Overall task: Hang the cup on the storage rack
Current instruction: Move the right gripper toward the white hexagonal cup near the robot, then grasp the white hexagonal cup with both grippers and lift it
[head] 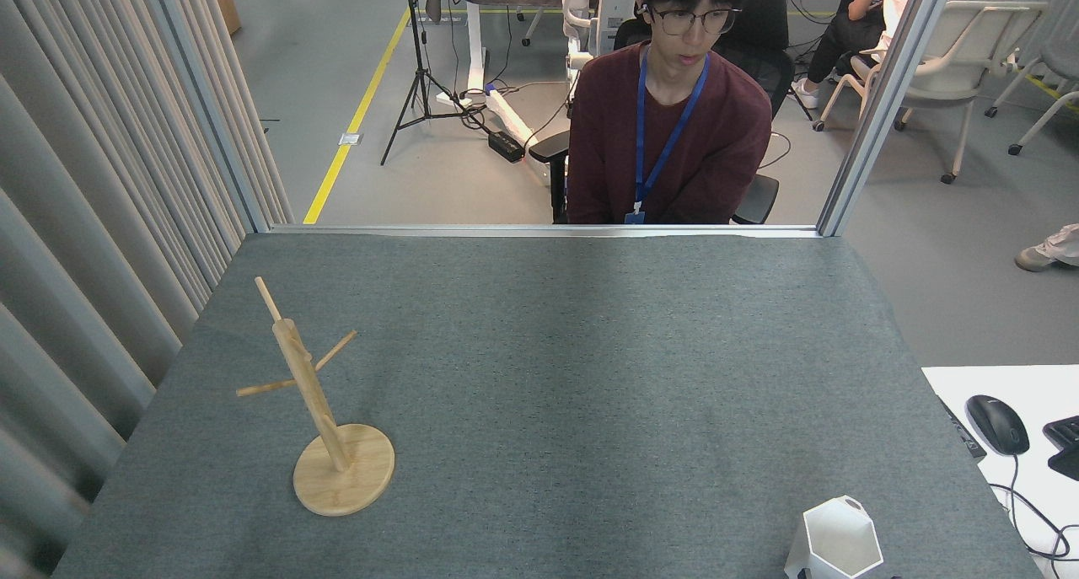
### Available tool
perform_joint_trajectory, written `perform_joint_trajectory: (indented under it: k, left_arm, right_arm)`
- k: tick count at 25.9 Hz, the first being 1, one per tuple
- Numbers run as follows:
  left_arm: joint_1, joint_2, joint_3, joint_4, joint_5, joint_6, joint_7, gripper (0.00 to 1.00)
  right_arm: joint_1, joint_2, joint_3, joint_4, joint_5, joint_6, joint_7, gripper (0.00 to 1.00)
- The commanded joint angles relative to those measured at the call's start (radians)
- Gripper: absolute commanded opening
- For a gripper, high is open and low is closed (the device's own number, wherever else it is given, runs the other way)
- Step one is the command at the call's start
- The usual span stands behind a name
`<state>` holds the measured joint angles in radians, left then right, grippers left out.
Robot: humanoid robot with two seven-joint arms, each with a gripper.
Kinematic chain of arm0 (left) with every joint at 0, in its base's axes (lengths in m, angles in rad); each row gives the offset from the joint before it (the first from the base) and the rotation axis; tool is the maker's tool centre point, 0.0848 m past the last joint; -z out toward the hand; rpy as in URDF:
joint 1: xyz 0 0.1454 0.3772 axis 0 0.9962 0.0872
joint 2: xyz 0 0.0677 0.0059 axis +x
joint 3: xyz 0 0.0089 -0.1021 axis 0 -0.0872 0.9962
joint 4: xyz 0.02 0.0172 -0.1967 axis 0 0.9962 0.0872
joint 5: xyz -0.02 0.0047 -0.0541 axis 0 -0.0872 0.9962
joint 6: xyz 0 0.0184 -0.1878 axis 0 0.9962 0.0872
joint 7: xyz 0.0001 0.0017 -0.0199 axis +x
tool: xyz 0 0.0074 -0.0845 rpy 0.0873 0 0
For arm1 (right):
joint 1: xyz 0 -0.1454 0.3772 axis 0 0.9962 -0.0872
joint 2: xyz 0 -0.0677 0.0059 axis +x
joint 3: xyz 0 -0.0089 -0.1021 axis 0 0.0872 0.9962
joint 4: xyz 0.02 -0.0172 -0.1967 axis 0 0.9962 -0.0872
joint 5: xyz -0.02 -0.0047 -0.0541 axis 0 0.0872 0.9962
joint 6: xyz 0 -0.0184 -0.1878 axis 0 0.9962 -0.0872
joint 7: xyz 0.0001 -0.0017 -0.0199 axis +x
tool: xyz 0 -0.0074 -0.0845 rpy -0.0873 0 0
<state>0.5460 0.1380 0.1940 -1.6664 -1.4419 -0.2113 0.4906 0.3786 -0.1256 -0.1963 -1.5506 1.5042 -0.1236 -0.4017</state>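
Only the right gripper's fingertips appear in the head view, at the near edge by the cup, so the left gripper's state cannot be told and no position relative to it either. On the grey felt table [556, 377] the white cup [834, 538] stands upright at the near right edge, well apart from the bamboo storage rack [324, 419] at near left, with 3 bare pegs. A person [670, 132] sits behind the far edge.
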Motion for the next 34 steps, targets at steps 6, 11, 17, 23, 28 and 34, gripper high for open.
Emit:
perform_joint_trajectory:
  k: [6,11,17,23,28,34]
  left_arm:
    - [0.000,0.000,0.002,0.002,0.000,-0.002,0.000,1.00]
    - [0.000,0.000,0.002,0.008,0.000,0.000,0.000,1.00]
    - [0.000,0.000,0.015,0.008,0.002,-0.002,0.000,1.00]
    - [0.003,0.002,0.028,0.007,0.002,-0.003,0.000,1.00]
    - [0.003,0.002,0.038,0.004,0.002,-0.007,0.000,1.00]
    - [-0.003,-0.005,0.028,-0.003,0.000,-0.011,0.000,1.00]
  right_arm:
    - [-0.041,0.000,0.000,0.027,0.001,-0.001,0.000,0.99]
    - [-0.066,-0.012,0.002,0.043,0.001,0.001,0.000,0.99]
    - [-0.095,-0.014,0.002,0.073,0.001,0.001,0.000,0.99]
    - [-0.102,-0.014,0.002,0.090,0.001,0.001,0.000,0.99]
    - [-0.127,-0.012,0.002,0.127,0.001,0.001,0.000,0.99]
    - [-0.129,-0.011,0.000,0.122,-0.004,-0.001,-0.009,0.51]
